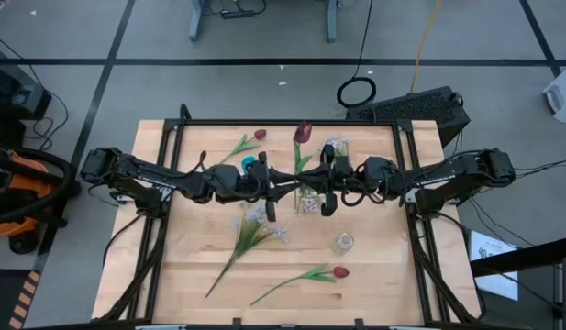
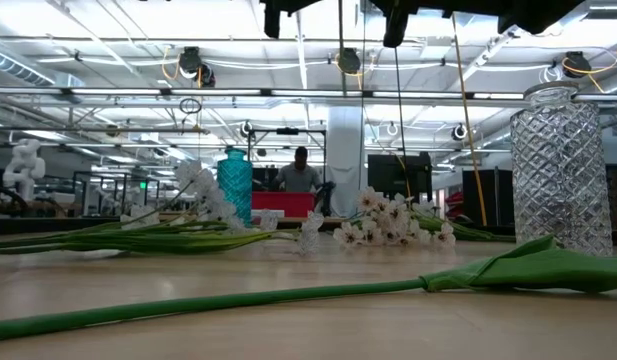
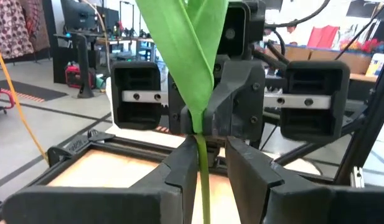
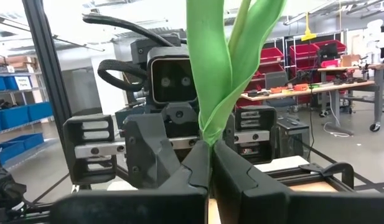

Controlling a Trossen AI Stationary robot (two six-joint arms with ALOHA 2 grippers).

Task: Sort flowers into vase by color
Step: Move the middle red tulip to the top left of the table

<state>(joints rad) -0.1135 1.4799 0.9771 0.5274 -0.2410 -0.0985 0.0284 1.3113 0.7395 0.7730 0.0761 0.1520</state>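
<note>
left arm: reaches in over the middle of the counter (image 1: 374, 275) from the left side, left gripper (image 3: 204, 163) up off the wood. Its jaws are still part open around the thin stem of the held tulip (image 1: 303, 134), right where the leaves start.

held tulip: dark red bud sticking out toward the far edge, stem running back between the two arms. Both wrist views show the same green leaves fanning up out of the jaws, so it looks like a handover in mid-air.

right arm: comes in from the right and meets the left one nose to nose. Right gripper (image 4: 210, 163) is clamped fully closed on the same stem, just under the leaf base.

still on the counter: one red tulip (image 1: 248, 141) near the far left, a white spray (image 1: 250, 231) in the middle, another red tulip (image 1: 305, 274) toward the near edge.

vases: clear cut-glass vase (image 2: 560, 170) near the right side, a teal vase (image 2: 234, 186) further back; the white blossoms (image 1: 307, 197) under the grippers lie loose on the wood.

handling, my guess: these fake stems are super light, thin and bendy, and the plastic's probably a bit slick. Grab the bare stem below the leaves, not the bud or leaves, since those just fold. Long stem will droop if held too near one end.
</note>
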